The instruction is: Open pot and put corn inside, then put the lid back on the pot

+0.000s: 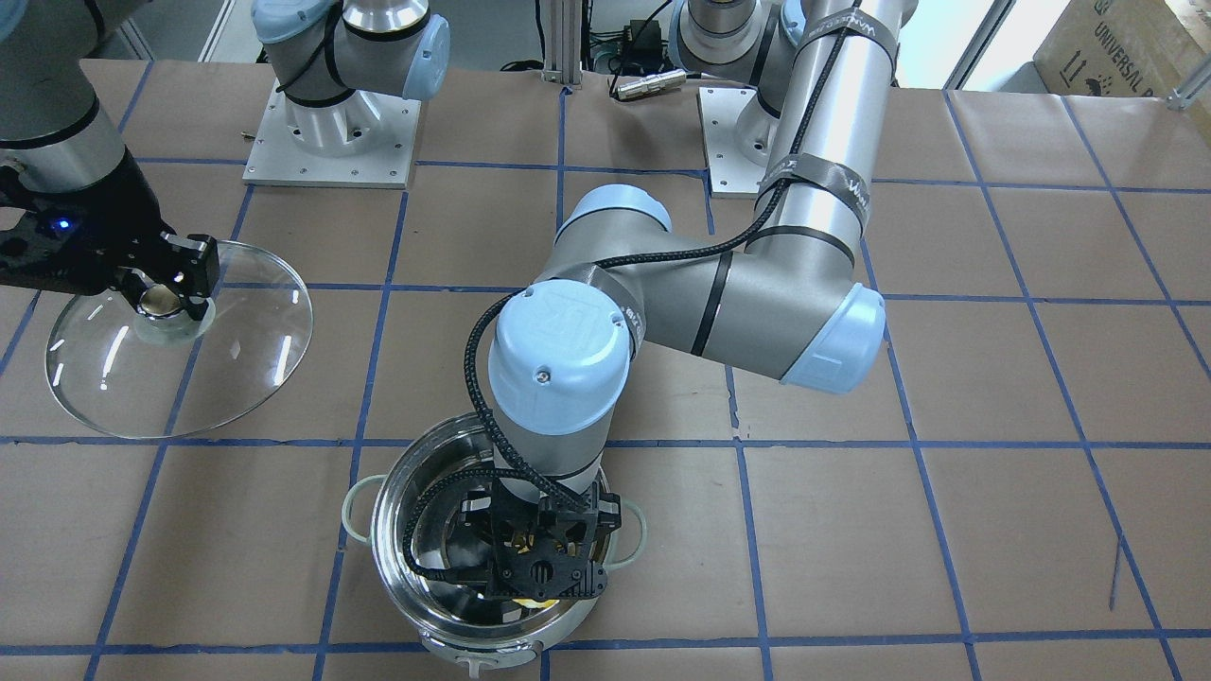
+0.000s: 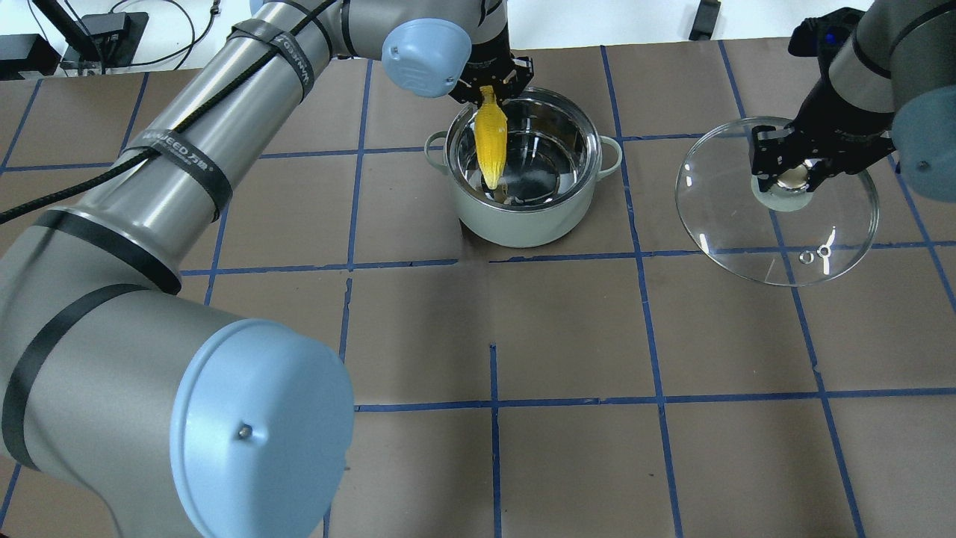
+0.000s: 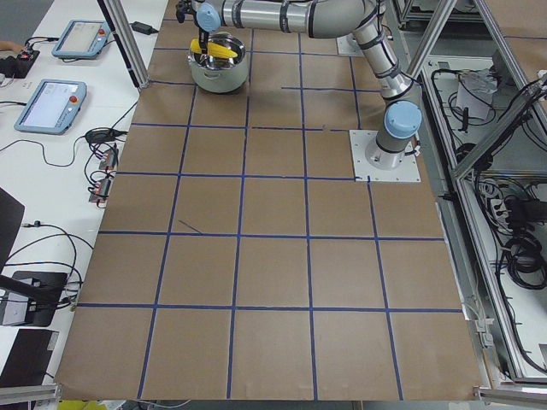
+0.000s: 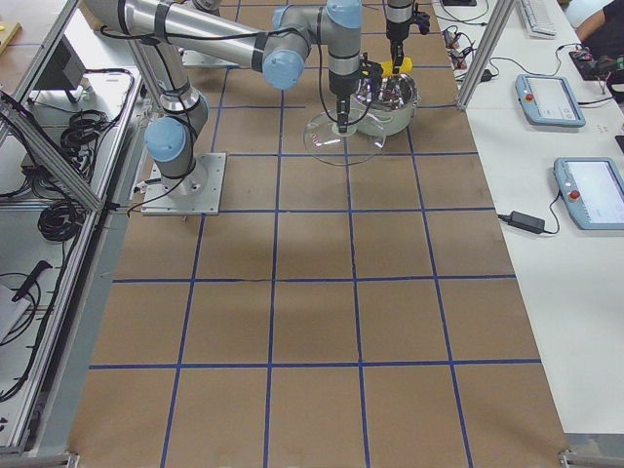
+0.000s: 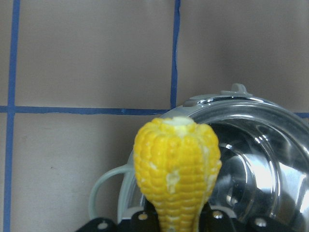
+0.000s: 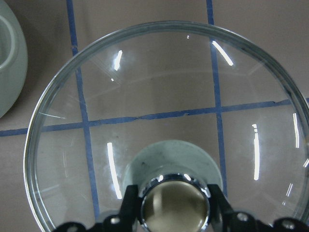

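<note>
Left gripper clamps corn over pot — right gripper clamps lid, 3 o'clock.
Risk: released by the 11 o'clock rim — corn topples out.

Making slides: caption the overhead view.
Left jaws hold a corn cob over the open steel pot; right jaws grip the glass lid by its knob.

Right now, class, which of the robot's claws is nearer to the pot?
Left. The left claw holds the corn over the open pot; the right claw grips the lid well off to its side.
</note>
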### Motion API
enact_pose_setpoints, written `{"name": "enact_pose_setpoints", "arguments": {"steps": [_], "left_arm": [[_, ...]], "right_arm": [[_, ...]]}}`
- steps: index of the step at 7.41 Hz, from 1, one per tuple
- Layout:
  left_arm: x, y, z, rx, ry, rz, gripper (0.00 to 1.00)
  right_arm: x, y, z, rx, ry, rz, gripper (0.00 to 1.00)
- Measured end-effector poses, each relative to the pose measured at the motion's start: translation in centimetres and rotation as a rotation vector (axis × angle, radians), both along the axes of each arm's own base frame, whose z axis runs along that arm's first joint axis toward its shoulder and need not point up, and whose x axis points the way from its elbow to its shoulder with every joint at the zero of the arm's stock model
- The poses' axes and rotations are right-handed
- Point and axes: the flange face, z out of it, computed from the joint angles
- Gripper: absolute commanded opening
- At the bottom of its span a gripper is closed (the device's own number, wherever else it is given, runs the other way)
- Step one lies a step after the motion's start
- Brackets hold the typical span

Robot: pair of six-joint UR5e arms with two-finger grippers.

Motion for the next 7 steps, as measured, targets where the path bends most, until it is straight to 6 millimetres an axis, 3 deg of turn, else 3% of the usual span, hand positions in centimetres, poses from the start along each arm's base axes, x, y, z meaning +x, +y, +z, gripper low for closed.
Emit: {"name": "enact_pose_setpoints", "arguments": {"steps": [1,2,4,6,7], "left_arm": [[-0.9,0.1,-1.4,0.013,-0.005,-0.01,1.0],[-1.4,0.0,-2.6,0.021,-0.009,-0.016,1.0],[-1.5,0.0,-2.8,0.025,-0.009,-0.024,1.0],[0.3,0.0,-0.3,0.014,-0.003,-0.011,1.0],[3.1,-0.1,2.4,0.023,-0.008,0.005,1.0]], "right_arm": [[-0.3,0.0,0.0,0.001,0.003,-0.003,0.16],[-0.4,0.0,0.0,0.001,0.004,-0.004,0.16],[-0.5,0.1,-0.1,0.009,0.001,-0.003,0.16],[-0.3,0.3,-0.1,0.034,-0.011,0.002,0.16],[-0.2,0.3,0.0,0.037,-0.014,0.004,0.16]]}}
